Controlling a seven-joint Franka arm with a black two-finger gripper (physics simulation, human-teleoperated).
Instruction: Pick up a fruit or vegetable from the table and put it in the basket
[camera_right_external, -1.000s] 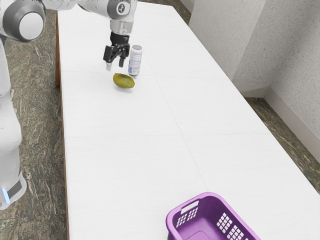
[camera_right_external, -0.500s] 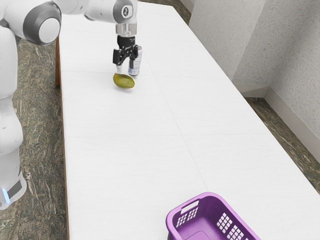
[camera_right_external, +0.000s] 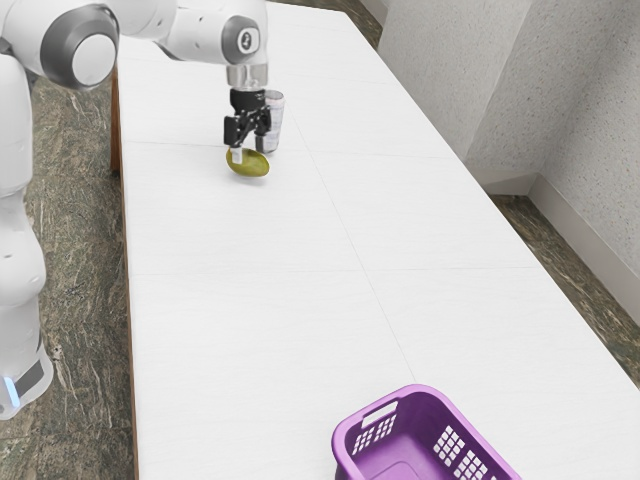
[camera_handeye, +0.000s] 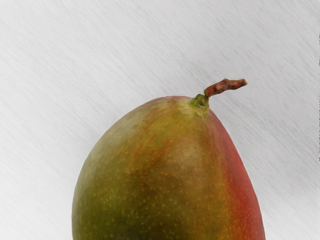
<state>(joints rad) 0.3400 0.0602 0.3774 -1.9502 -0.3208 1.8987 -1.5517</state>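
Low over the mango, the black gripper (camera_right_external: 249, 152) stands open, its two fingertips apart. One fingertip overlaps the end of the green-yellow mango (camera_right_external: 252, 166) toward the exterior view's left; the other is beside its far side, near the can. The mango lies on the white table (camera_right_external: 240, 330). In the wrist view the mango (camera_handeye: 167, 175) appears large, green and red with a brown stem. Far from the hand, at the exterior view's bottom, is the purple basket (camera_right_external: 345, 450) with slotted walls.
A light-coloured can (camera_right_external: 275, 118) stands upright right behind the gripper, close to the mango and partly covered by the hand. A speckled wall (camera_right_external: 570, 100) rises past the table's far edge on the exterior view's right.
My hand has moved toward the exterior view's right and down to the mango, which was uncovered before and is now overlapped by a fingertip. Mango, can and basket have stayed put.
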